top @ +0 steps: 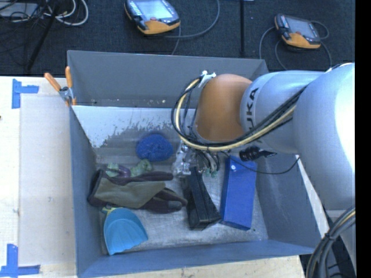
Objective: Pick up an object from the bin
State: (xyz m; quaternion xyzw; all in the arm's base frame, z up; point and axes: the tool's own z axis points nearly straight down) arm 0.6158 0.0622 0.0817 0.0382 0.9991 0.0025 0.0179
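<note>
A long black block (202, 206) lies flat, lengthwise, near the bin's (162, 80) middle.

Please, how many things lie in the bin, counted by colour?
Blue: 3 (fuzzy ball, flat box, scoop)
Olive-brown: 1 (cloth)
Black: 1 (long block)
Green-purple: 1 (small piece)
Total: 6

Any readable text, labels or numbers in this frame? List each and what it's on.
"UKA": black letters on the grey arm, beside its orange cover; the start of the word is hidden.
Left pendant and right pendant on the floor: screens too small to read.
Blue box in the bin: no print to be seen.
</note>
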